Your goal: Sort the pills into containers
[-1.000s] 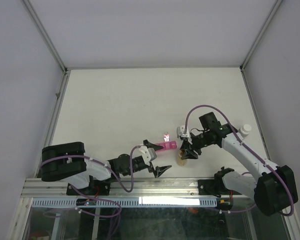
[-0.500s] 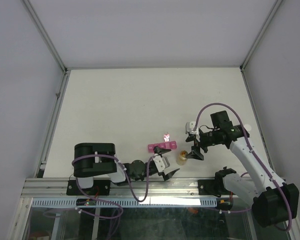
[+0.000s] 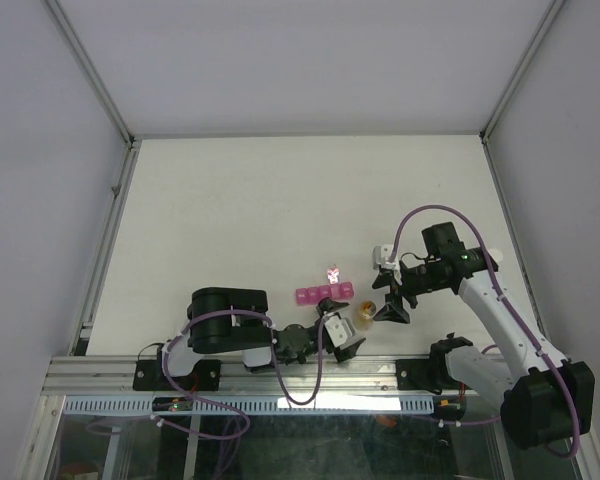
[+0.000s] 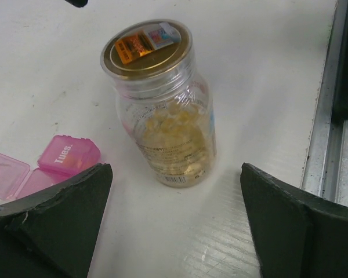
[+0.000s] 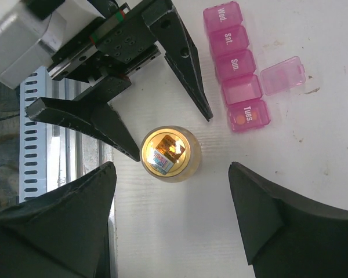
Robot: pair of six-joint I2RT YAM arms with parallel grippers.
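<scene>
White panels wall in the pale table (image 3: 280, 220) that I watch from above, both arms bolted at its near edge. At the bottom of that view the left arm (image 3: 225, 325) lies folded low along the near rail, reaching rightward. The right arm (image 3: 480, 290) arches in from the right side with its wrist turned down toward the table.

My left gripper (image 3: 342, 335) stands wide open and holds nothing. Its dark fingers (image 4: 58, 220) frame a pill bottle (image 4: 162, 116) just ahead of their tips. I cannot tell whether the nearer tip touches it. My right gripper (image 3: 388, 298) hangs above the same bottle, jaws spread wide and empty, and its wrist camera looks straight down on the cap between the two fingers.

The containers (image 5: 238, 75), a magenta translucent strip of five square compartments, lie flat on the table just left of the bottle in the overhead view, near it but apart. Closed lids read Wed., Sat., Sun. and Tues. The compartment between Sun. and Tues. is open, its lid (image 5: 283, 75) flipped out to the far side.

The bottle stands upright, clear-walled, with yellowish capsules (image 4: 174, 133) inside and a gold cap (image 5: 170, 153) carrying a small printed sticker. An orange spot (image 5: 239, 119) shows through the Tues. lid, too small for me to identify.
</scene>
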